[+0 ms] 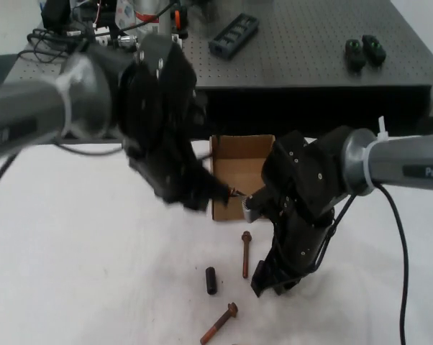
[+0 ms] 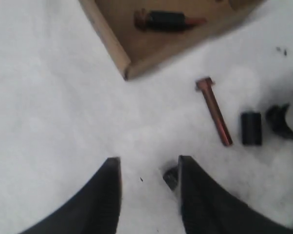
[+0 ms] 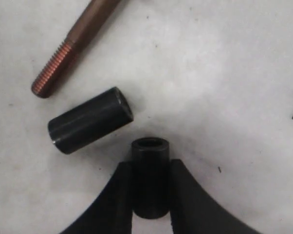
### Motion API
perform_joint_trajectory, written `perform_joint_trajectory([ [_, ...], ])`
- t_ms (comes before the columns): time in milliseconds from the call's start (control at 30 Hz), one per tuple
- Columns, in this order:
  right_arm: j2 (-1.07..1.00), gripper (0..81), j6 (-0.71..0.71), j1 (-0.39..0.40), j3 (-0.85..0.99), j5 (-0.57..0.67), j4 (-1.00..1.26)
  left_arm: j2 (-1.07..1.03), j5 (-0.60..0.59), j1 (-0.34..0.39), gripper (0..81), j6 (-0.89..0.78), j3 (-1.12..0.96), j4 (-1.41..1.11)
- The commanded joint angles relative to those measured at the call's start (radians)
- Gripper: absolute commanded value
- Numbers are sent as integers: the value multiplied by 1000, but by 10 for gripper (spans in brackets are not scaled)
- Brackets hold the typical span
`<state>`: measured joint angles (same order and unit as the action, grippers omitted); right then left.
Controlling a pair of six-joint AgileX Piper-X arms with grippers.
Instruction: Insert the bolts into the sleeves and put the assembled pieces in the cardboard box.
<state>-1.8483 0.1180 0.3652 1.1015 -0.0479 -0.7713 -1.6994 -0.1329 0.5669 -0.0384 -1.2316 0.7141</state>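
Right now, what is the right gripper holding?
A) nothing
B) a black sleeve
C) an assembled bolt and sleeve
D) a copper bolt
B: the right wrist view shows the right gripper shut on a black sleeve whose open end is hollow.

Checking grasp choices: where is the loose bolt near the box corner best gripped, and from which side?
Probably the bolt, on its shank near the head, from straight above, left gripper closing across it: it lies flat on the cloth, with a sleeve close beside its tip.
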Motion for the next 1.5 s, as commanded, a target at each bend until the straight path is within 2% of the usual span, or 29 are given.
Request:
perform_joint_trajectory([
  [0,-8,62,45,-2,8,-17,-4,0,-27,49,285,67,42,-5],
  [33,-8,16,50,-6,8,-17,-4,-7,-54,68,285,80,48,-3],
  [100,6,17,44,-19,5,-8,-11,-26,-96,106,285,99,48,6],
  [300,163,17,-10,-89,-86,73,-10,-100,-73,193,285,149,48,33],
  [433,336,17,-10,-128,-187,74,-10,-151,9,201,285,197,46,34],
  [733,645,17,-21,-172,-341,74,-13,-213,21,201,283,235,46,34],
  [800,689,17,-31,-173,-352,74,-29,-217,25,201,228,235,46,34],
  [900,752,17,-33,-173,-353,105,-81,-217,25,201,9,232,44,34],
  [933,776,17,-36,-173,-353,132,-93,-214,25,201,1,222,42,34],
  [1033,868,17,-58,-173,-383,215,-86,-183,25,195,3,143,30,34],
  [1167,1002,17,-206,-147,-498,389,0,-36,-27,152,3,25,49,-79],
  [1300,1044,17,-358,-73,-639,543,206,144,-219,79,6,-157,147,-335],
  [1400,1022,17,-474,1,-709,564,437,243,-380,38,6,-329,256,-552],
  [1467,980,17,-527,48,-723,564,612,298,-426,33,6,-436,317,-691],
])
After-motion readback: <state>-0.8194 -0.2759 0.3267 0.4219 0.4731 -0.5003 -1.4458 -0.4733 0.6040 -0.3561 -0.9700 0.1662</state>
